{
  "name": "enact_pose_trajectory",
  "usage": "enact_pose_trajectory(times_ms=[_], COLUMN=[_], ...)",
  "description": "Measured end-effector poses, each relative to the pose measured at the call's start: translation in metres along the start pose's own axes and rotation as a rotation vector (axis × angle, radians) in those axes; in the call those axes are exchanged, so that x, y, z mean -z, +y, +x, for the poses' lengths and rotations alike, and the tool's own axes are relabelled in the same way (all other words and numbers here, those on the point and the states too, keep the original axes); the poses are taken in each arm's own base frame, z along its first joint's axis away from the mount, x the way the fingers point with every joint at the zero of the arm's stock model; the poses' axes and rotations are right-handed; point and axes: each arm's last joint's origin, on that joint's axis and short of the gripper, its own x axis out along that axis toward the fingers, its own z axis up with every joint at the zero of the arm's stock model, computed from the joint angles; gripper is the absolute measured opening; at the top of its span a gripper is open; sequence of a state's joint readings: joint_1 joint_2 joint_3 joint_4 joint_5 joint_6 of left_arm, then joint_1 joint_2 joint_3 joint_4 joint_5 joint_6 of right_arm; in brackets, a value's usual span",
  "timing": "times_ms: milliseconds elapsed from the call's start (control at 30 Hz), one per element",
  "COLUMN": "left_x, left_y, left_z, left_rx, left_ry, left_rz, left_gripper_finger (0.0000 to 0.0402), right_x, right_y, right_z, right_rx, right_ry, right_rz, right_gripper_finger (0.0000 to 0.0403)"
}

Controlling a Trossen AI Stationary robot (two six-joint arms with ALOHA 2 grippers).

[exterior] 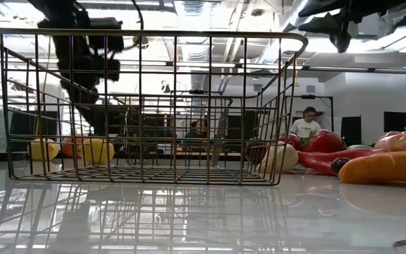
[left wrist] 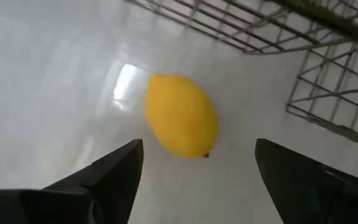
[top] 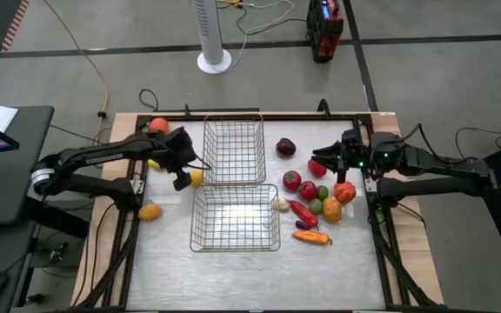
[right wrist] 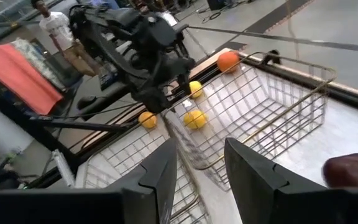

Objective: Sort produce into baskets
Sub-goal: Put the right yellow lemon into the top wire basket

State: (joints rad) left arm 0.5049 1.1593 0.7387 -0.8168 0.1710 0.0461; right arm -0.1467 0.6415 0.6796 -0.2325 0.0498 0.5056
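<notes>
Silver wire baskets [top: 233, 152] are both sitting empty in the high view, most produce [top: 316, 200] lying right of them on the counter [top: 320, 269]; in the left wrist view, the left claw [left wrist: 194, 171] is hanging spread above a lemon [left wrist: 180, 116] beside the baskets; the right claw [right wrist: 201, 168] is waiting, part-open, holding nothing.

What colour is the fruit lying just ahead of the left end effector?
Yellow: it's a lemon, lying on the table beside the baskets. The left wrist view shows it best.
</notes>
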Motion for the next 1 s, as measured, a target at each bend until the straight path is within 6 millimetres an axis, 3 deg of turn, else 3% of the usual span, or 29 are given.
enact_pose_trajectory(times_ms=[267, 633, 833, 1000], left_x=[-0.008, -0.010, -0.010, -0.008], left_y=[-0.001, -0.005, -0.004, -0.004], left_z=[0.015, 0.047, 0.050, 0.050], left_rx=[0.020, -0.002, 0.000, -0.002], left_ry=[-0.043, 0.110, 0.124, 0.147], left_rz=[-0.026, -0.014, -0.006, -0.012], left_gripper_finger=[0.0275, 0.0275, 0.0271, 0.0233], right_x=[0.004, 0.005, 0.004, 0.004], right_y=[0.004, 0.003, 0.004, 0.004], right_z=[0.004, 0.007, 0.007, 0.007], right_rx=[-0.024, -0.013, -0.015, -0.015], right_ry=[0.033, 0.041, 0.037, 0.036], right_rz=[0.009, 0.020, 0.020, 0.019], right_gripper_finger=[0.0162, 0.0162, 0.0162, 0.0162])
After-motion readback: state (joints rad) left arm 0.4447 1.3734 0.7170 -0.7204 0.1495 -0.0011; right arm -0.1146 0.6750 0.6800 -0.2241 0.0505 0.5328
